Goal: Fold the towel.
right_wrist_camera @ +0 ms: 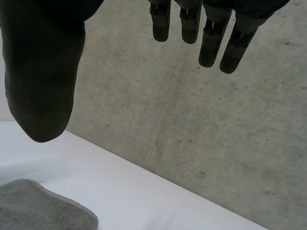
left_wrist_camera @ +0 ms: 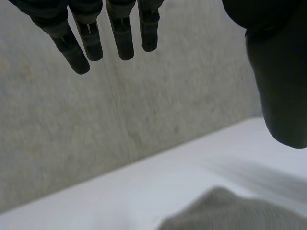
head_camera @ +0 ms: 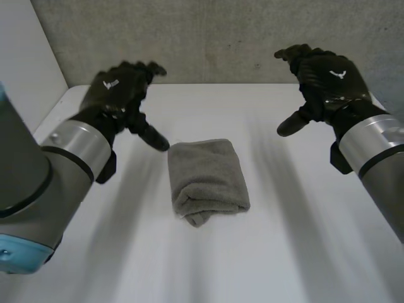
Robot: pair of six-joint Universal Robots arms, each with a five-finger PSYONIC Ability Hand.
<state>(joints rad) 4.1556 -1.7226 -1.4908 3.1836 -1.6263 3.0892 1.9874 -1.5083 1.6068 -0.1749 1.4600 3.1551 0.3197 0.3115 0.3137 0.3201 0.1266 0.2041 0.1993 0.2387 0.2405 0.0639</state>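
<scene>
A grey towel (head_camera: 207, 178) lies folded into a thick bundle in the middle of the white table (head_camera: 284, 240). My left hand (head_camera: 120, 95) hovers above the table to the towel's left, open, its thumb pointing toward the towel's far left corner without touching it. My right hand (head_camera: 325, 79) hangs open and raised well to the towel's right. In the left wrist view, straight fingers (left_wrist_camera: 88, 38) and the thumb (left_wrist_camera: 280, 86) hold nothing, and the towel (left_wrist_camera: 235, 213) lies below. In the right wrist view, the fingers (right_wrist_camera: 211, 33) are straight and empty, with the towel's corner (right_wrist_camera: 43, 208) below the thumb.
A speckled grey wall (head_camera: 221, 41) runs along the table's far edge. A white side panel (head_camera: 25, 63) stands at the far left. Bare tabletop surrounds the towel on all sides.
</scene>
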